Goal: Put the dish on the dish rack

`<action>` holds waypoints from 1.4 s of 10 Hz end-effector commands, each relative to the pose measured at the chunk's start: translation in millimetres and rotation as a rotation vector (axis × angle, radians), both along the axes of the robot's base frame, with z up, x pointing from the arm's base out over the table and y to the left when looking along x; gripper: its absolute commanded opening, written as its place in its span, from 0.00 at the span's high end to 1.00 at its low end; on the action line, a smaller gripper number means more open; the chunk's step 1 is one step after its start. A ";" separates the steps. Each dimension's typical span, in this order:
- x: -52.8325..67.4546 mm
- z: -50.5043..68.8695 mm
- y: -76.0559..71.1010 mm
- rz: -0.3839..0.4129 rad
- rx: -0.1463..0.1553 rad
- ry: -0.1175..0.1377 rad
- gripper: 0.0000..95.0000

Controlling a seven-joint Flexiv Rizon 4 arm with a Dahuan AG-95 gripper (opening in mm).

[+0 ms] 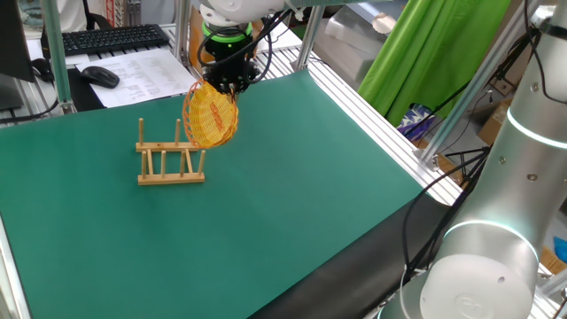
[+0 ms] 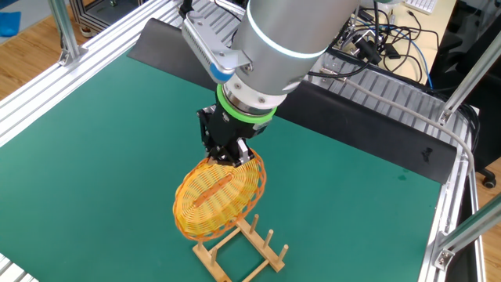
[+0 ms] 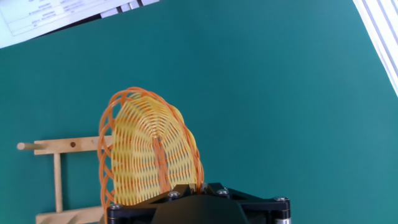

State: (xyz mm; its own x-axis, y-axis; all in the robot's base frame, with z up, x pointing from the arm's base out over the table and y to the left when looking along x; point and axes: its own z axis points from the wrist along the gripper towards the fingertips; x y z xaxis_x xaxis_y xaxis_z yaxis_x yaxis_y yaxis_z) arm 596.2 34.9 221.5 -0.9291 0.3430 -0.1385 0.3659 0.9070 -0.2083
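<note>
One thin rim pinch is all the gripper (image 2: 232, 154) has, clamped on the dish (image 2: 218, 197), which hangs tilted on edge above the rack (image 2: 241, 252). Risk: it swings, clips a peg, misses the slot or tips the light rack.

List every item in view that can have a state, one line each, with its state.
gripper: shut on the rim of the dish, pointing steeply down.
dish: held on edge, off the table, at the rack's end; whether it touches the pegs cannot be told.
dish rack: upright on the green mat, slots empty.
keyboard: lying flat beyond the mat.
mouse: resting on the papers.
</note>
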 end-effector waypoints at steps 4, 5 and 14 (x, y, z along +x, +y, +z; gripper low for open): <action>3.4 -5.4 5.1 0.009 -0.027 -0.008 1.00; 3.5 -5.3 5.2 0.016 -0.042 -0.008 1.00; 5.4 -12.9 13.6 0.013 -0.099 -0.013 1.00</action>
State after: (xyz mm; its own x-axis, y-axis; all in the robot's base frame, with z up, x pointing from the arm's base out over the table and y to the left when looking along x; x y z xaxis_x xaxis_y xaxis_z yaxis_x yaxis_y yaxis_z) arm 602.0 49.2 208.5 -0.9304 0.3173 -0.1837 0.3601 0.8851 -0.2949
